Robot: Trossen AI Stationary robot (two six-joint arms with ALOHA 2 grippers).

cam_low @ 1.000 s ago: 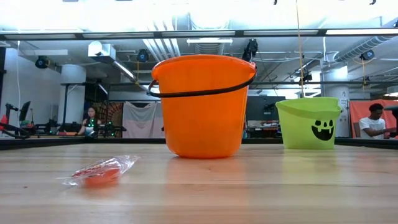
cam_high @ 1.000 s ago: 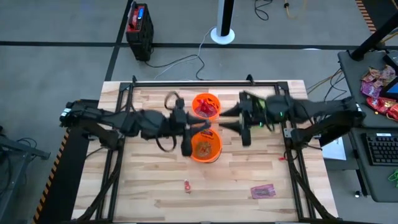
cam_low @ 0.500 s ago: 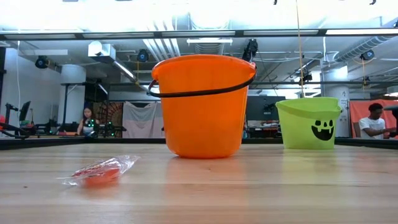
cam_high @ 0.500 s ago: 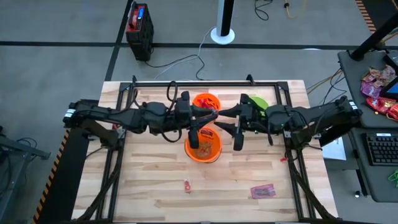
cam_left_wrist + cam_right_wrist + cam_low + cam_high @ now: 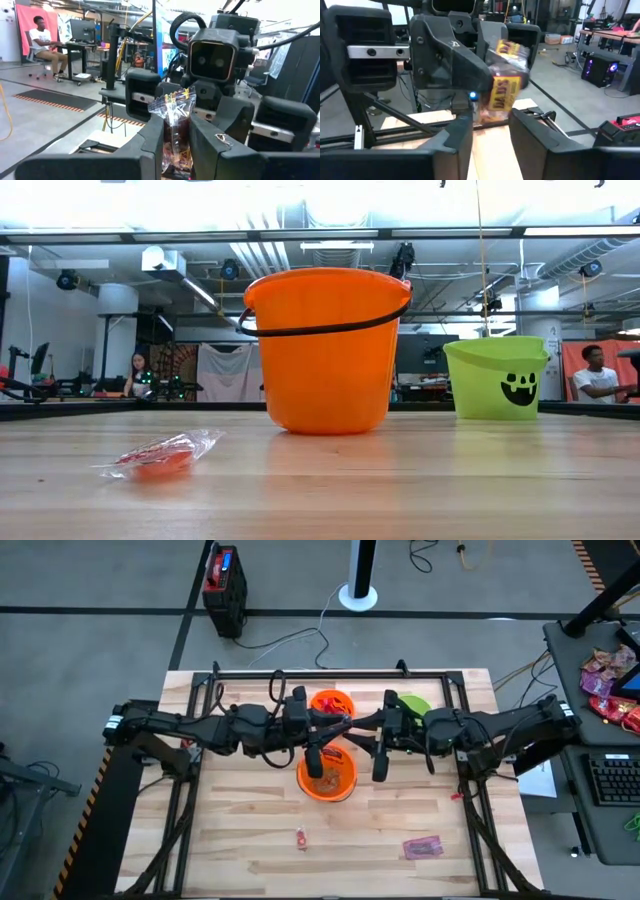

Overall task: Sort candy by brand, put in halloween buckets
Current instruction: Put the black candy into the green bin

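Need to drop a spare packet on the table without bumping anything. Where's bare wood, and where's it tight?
Bare: the near left corner, left of the small red candy; the near strip between it and the pink packet. Crowded: mid-table, where the left gripper and right gripper face each other over the orange buckets, green bucket behind.

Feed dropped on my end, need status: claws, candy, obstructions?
Left claw shut on candy packet, above near orange bucket. Right claw closing on packet. Two loose pieces on table, away from buckets.

Wooden table (image 5: 240, 830); three buckets (image 5: 327, 776), red candy (image 5: 300, 837), pink packet (image 5: 422, 847)
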